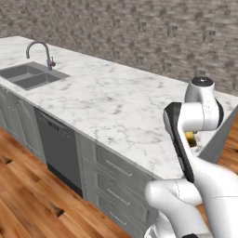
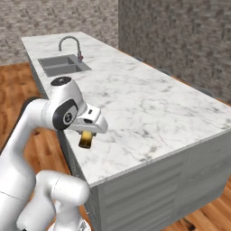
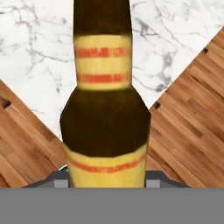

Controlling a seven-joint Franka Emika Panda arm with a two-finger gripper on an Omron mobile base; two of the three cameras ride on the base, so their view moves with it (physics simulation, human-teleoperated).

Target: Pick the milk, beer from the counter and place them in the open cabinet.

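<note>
I am looking over a long white marble counter (image 1: 107,97) with grey veins, set before a grey brick wall (image 1: 139,32) and above a warm wooden floor (image 1: 28,200). At the counter's far end sit a steel sink (image 1: 30,76) and a curved faucet (image 1: 39,52). Below the slab I see grey drawers (image 1: 116,186) and a dark dishwasher front (image 1: 58,148).

My white arm (image 2: 27,131) bends up from the base, and its gripper (image 2: 86,135) hangs at the near edge of the counter, pointing down. In the right base view, the lower body of the beer (image 2: 85,140) pokes out beneath the hand, brown with an amber band, lifted clear of the marble and over the counter's front edge. In the left base view I catch just a sliver of its yellow label (image 1: 190,136) behind the forearm.

The hand view looks straight down the bottle: the beer (image 3: 105,118) runs from the bottom of the picture to the top, brown glass with two yellow bands striped in orange-red. It rises right from between the fingers, so they are closed around it, and they show grey on either side of the glass. Behind the bottle I see a corner of the marble and floorboards on either side.
</note>
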